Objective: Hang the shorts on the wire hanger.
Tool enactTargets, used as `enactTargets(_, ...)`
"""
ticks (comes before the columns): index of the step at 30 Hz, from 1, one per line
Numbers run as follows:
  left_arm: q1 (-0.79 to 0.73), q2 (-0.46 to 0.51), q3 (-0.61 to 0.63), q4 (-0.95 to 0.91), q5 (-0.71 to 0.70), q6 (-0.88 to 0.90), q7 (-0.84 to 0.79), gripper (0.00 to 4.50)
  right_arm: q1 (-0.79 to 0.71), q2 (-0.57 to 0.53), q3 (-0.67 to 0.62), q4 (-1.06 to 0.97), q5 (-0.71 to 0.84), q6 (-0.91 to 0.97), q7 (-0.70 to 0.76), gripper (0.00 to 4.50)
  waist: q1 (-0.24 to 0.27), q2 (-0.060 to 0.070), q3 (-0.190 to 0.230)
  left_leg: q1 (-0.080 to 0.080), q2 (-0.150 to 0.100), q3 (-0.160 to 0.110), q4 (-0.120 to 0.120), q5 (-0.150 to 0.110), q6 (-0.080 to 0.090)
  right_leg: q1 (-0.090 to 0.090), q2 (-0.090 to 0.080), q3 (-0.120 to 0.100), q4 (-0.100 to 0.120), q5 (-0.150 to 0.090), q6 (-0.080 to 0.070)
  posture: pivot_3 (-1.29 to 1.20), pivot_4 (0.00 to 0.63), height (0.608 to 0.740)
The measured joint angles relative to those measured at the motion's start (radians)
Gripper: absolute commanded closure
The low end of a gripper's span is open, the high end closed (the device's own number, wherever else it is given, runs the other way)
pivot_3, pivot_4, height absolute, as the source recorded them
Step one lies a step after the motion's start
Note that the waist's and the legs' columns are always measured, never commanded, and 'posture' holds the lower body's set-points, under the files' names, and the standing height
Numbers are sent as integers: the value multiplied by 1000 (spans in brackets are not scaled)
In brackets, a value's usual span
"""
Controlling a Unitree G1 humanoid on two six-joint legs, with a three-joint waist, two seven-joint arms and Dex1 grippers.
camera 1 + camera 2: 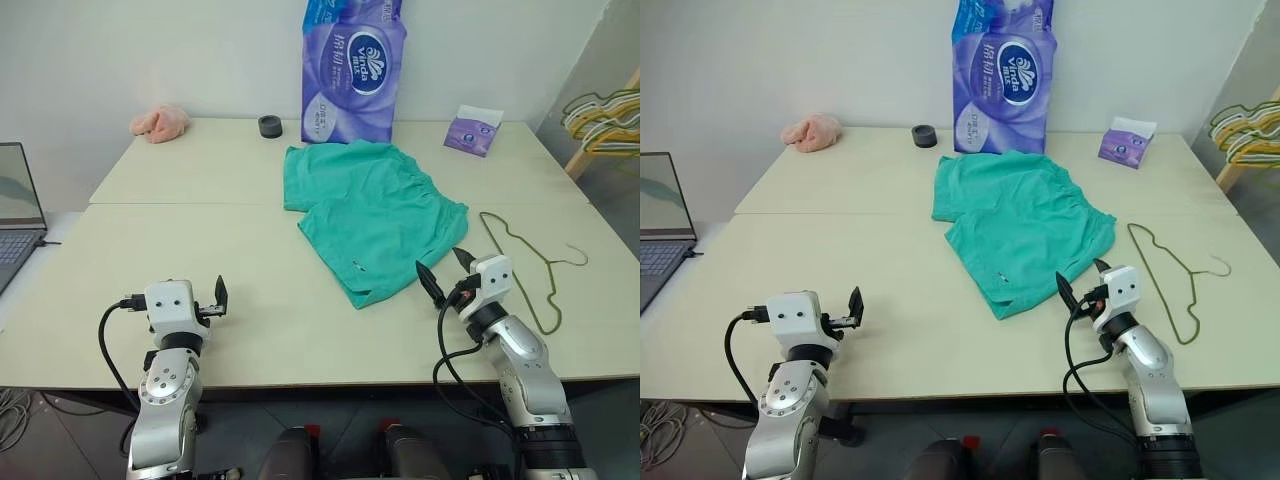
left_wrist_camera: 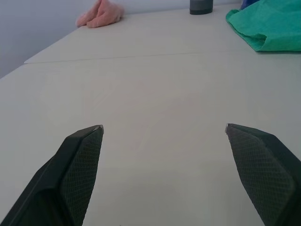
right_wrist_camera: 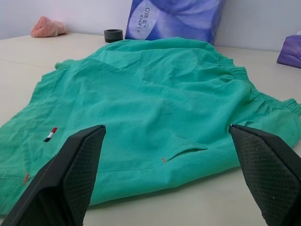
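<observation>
Head view: shorts flat mid-bench, teal, rumpled; wire hanger just right, apart from the cloth; right claw near the hem, left claw well apart, both spread, empty; risk: thin wire skidding when pinched.
Left wrist: bare bench ahead.
Right wrist: hem close ahead; risk of snagging one layer only.

shorts: teal-green, lay spread flat and rumpled mid-table, elastic waistband toward two o'clock
wire hanger: thin olive wire, lay flat at the shorts' three o'clock
</observation>
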Motion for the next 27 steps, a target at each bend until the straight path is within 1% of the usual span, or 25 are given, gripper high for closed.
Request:
enactTargets(13,0,2,-26,0,26,-5,-20,141,0,-2,12,0,-1,9,2,11,0,0,0,0,0,0,0,0,0,0,0,0,0,0,0,45,93,740)
enactTargets(27,-53,20,-31,7,33,-18,-62,141,0,-15,12,0,-1,15,2,11,-2,0,0,0,0,0,0,0,0,0,0,0,0,0,0,20,99,740)
